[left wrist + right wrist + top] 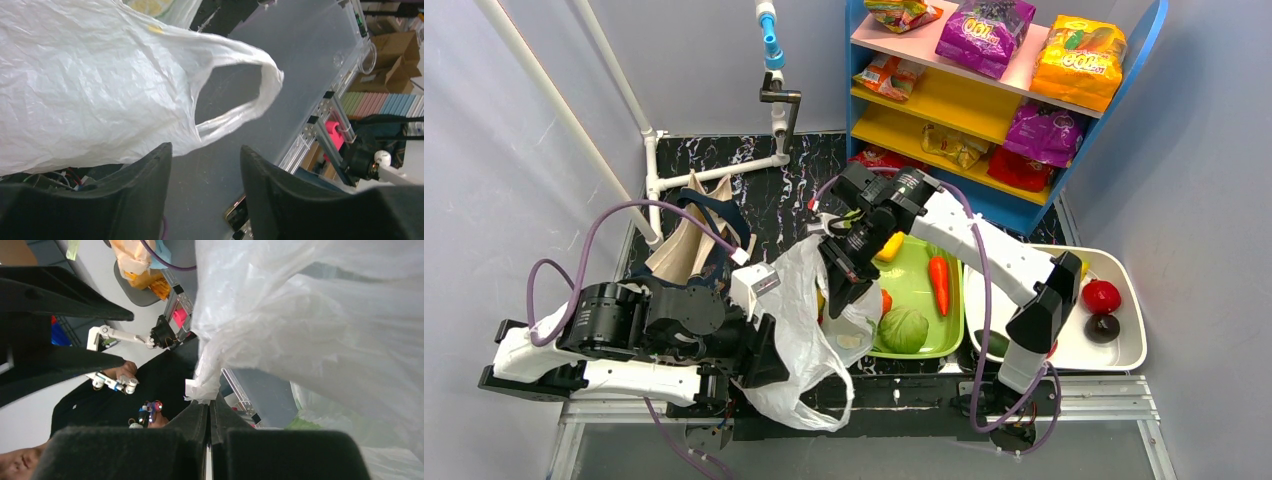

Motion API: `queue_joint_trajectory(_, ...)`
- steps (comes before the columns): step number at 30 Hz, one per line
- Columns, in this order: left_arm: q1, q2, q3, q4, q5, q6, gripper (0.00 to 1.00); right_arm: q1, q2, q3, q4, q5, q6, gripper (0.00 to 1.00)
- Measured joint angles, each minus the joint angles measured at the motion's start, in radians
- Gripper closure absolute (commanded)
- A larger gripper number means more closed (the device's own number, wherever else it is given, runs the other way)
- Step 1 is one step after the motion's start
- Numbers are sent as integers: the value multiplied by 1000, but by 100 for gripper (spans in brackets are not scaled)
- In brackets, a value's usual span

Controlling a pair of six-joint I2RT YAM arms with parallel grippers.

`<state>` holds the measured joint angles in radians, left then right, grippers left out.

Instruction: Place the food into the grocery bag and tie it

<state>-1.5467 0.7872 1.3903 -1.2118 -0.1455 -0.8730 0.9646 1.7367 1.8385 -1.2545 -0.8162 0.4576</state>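
Black marbled table [769, 192]; crinkly translucent grocery bag [804, 340] pinched in right gripper [209, 405]; left gripper [206, 151] spread.

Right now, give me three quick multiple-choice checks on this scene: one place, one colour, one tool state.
1. Where does the carrot lie?
A. in the green tray
B. in the white tray
C. on the bare table

2. What colour is the snack packet at the right end of the top shelf?
A. purple
B. orange-yellow
C. green

3. How is the right tool?
A. open, clear of everything
B. shut on the grocery bag
C. shut on the carrot

Answers:
1 A: the top view shows it on the green tray's floor.
2 B: it is orange-yellow, and the packet next to it is the purple one.
3 B: the right wrist view shows the jaws closed with the bag's edge pinched between them.
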Motion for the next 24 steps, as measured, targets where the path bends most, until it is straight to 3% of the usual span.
queue_joint_trajectory(3, 0, 4, -13, 22, 27, 2, 33, 3, 39, 99, -33, 21, 23, 99)
queue_joint_trajectory(4, 0, 6, -13, 25, 30, 3, 25, 3, 62, 158, -41, 26, 31, 99)
queue_joint_trajectory(7, 0, 26, -5, 18, 27, 11, 13, -3, 144, 369, -60, 32, 53, 99)
queue_joint_trajectory(10, 0, 79, 38, -9, 0, 29, 6, -24, 182, 494, -55, 29, 90, 99)
queue_joint_trajectory(17, -2, 281, 173, -136, -198, 44, 14, -108, 113, 370, 34, 24, 203, 99)
queue_joint_trajectory(24, -2, 364, 164, -235, -377, 20, 24, -138, 95, 357, 61, 21, 229, 99)
